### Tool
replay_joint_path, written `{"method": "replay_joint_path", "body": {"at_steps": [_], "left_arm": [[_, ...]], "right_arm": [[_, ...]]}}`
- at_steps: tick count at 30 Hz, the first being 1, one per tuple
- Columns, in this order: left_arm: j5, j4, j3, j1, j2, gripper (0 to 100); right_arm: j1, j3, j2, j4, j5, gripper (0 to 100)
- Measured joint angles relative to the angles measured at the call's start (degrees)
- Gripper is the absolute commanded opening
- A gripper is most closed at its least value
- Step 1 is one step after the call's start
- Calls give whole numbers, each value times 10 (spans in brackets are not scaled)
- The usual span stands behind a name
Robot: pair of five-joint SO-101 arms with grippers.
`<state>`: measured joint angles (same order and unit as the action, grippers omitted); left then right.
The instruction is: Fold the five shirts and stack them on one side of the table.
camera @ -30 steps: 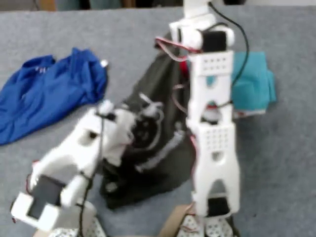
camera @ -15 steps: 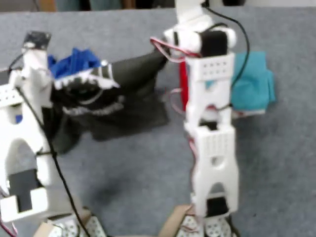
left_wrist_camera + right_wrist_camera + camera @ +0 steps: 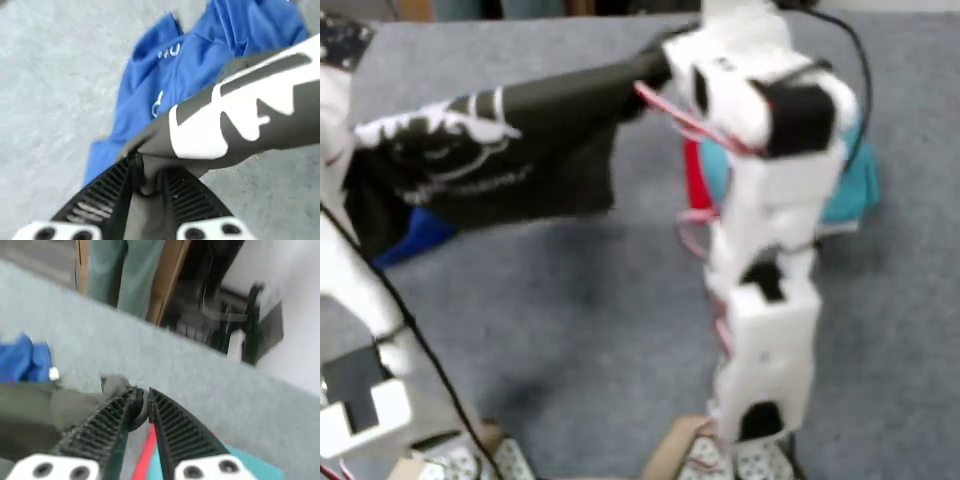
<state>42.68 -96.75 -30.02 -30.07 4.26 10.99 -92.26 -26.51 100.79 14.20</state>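
**Operator:** Where is the black shirt?
**Technician:** The black shirt (image 3: 500, 150) is held up above the counter (image 3: 620, 330), stretched between the two tools.
**Operator:** What is the state of each tool?
**Technician:** The left tool (image 3: 147, 185) is narrow and pinches a fold of the black shirt. The right tool (image 3: 142, 407) is clamped on the shirt's opposite end.
**Operator:** And the other shirts?
**Technician:** The blue shirt (image 3: 200, 60) lies crumpled on the counter beneath the left end. A folded teal shirt (image 3: 855, 190) rests on the right side, partly hidden by the right arm.
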Motion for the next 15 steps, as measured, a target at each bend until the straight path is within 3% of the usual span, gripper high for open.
{"method": "replay_joint_path", "body": {"at_steps": [7,12,15], "left_arm": [[76,-38,-157,-39,40,30],[176,-33,-118,-25,43,30],[183,40,-22,11,-4,30]], "right_arm": [[45,-2,139,2,-19,13],[86,33,196,2,-19,13],[96,91,201,2,-19,13]]}}
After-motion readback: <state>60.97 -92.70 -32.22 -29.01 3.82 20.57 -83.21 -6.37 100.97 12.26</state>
